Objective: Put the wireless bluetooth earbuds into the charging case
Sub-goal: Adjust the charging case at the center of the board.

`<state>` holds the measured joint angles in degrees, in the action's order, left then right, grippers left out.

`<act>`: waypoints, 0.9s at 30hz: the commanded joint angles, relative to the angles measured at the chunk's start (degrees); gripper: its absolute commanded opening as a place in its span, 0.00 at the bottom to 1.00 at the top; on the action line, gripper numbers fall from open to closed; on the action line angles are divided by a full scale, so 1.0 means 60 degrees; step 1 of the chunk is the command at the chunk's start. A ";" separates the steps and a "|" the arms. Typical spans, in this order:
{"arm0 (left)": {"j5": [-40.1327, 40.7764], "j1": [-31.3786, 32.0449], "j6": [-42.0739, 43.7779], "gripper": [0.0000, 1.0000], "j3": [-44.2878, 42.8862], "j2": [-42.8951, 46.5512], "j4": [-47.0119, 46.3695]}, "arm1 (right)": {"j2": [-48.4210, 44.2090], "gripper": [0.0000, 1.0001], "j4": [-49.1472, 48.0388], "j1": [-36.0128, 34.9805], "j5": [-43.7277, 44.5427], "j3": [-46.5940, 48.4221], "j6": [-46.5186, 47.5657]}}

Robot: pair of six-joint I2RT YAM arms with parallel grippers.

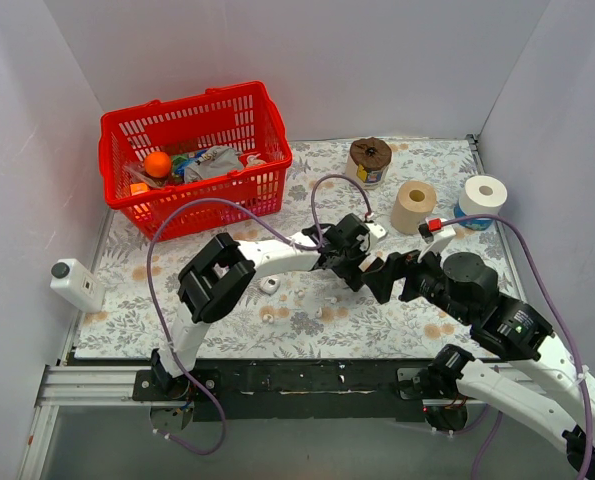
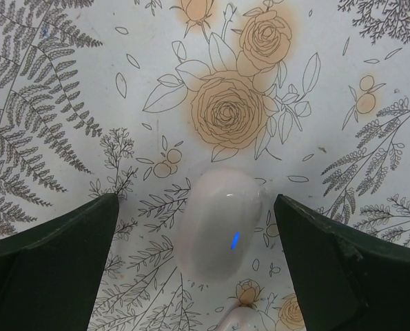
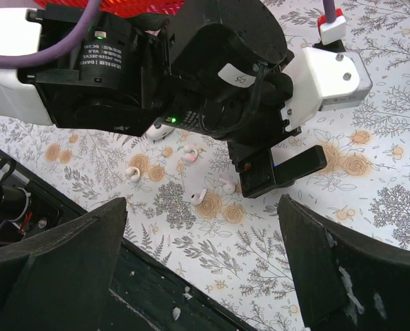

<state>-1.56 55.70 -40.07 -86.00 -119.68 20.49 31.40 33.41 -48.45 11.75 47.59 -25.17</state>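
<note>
left hand [image 2: 196, 207] apart, empty | case [image 2: 222, 234] centred in its gap, long axis lengthwise | right hand [image 3: 201, 203] apart, farther off

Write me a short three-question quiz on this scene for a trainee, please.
1. True or false: the left gripper is shut on the charging case.
2. The light on the case is: A red, B blue, C green?
3. Fill in: the loose earbuds lie on the ____, outside the case.
Key: 1 false, its jaws stand open with the case between them; 2 B; 3 table.
</note>
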 commanded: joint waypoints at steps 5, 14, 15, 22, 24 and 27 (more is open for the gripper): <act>0.0596 0.0223 -0.0014 0.98 -0.0491 -0.0122 -0.0002 | -0.0135 0.98 -0.0090 -0.0012 -0.0156 0.0315 -0.0024; 0.2134 0.0209 -0.1757 0.98 -0.0009 0.0389 -0.0323 | -0.0209 0.98 -0.0177 -0.0012 -0.0171 0.0212 -0.0009; 0.2208 0.0179 -0.2034 0.98 0.0093 0.0507 -0.0397 | -0.0223 0.98 -0.0148 -0.0012 -0.0200 0.0212 -0.0009; 0.2194 -0.0143 -0.2725 0.98 0.1381 0.2191 -0.0983 | -0.0428 0.98 -0.0163 -0.0012 -0.0171 0.0052 -0.0053; 0.2267 -0.0143 -0.2798 0.98 0.1544 0.2718 -0.0984 | -0.0443 0.98 -0.0192 -0.0012 -0.0215 -0.0007 -0.0097; 0.2282 -0.0143 -0.3193 0.98 0.2056 0.3406 -0.1013 | -0.0429 0.98 -0.0338 -0.0012 -0.0288 -0.0168 -0.0141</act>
<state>10.55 55.05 -55.81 -76.31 -107.94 17.04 29.19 33.39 -48.45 11.16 47.31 -25.36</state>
